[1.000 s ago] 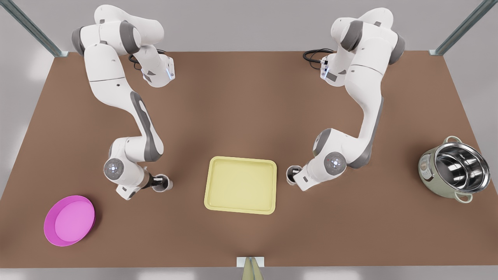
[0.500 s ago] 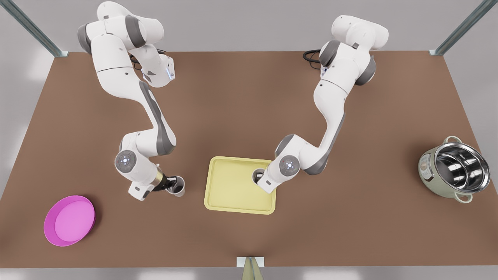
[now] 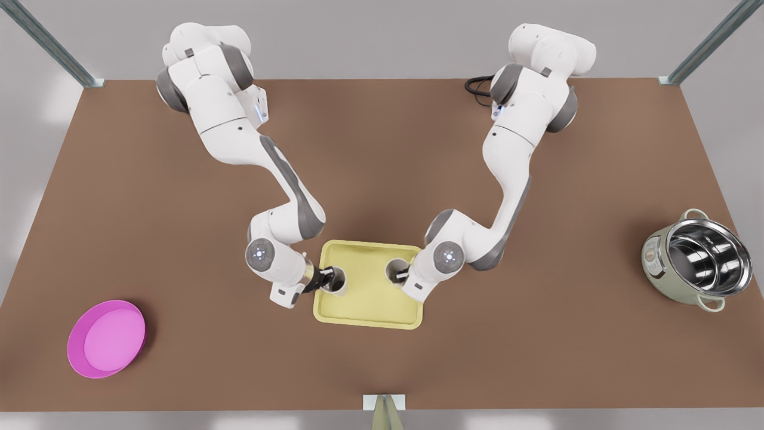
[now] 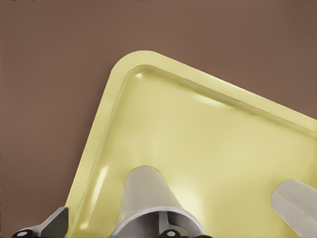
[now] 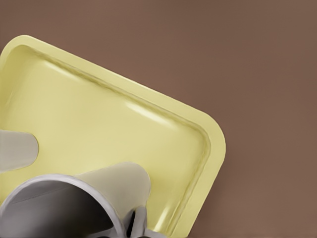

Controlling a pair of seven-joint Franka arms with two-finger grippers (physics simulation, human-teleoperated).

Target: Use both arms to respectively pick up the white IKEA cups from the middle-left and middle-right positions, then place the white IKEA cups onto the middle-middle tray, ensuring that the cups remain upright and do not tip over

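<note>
The pale yellow tray (image 3: 367, 301) lies mid-table. On the front view's left, my left gripper (image 3: 327, 280) is open around the wall of one white cup (image 3: 336, 279), standing upright on the tray's left part. My right gripper (image 3: 401, 275) is shut on the other white cup (image 3: 393, 269) over the tray's right part. In the left wrist view the cup (image 4: 147, 196) I have let go stands on the tray (image 4: 208, 129), with the far cup (image 4: 297, 203) beyond. The right wrist view has its cup (image 5: 99, 196) close up, the other cup (image 5: 17, 148) across the tray (image 5: 114, 134). Whether the cup in my right gripper touches the tray floor I cannot tell.
A round magenta plate (image 3: 107, 337) sits near the front-left corner of the brown table (image 3: 382, 149). A steel pot (image 3: 698, 258) stands at the front view's right edge. Metal frame posts (image 3: 54, 45) rise at the back corners.
The left arm has carried its cup rightward from the bare table onto the tray's left part. The right arm brought its cup over the tray's right part earlier and has since barely shifted.
</note>
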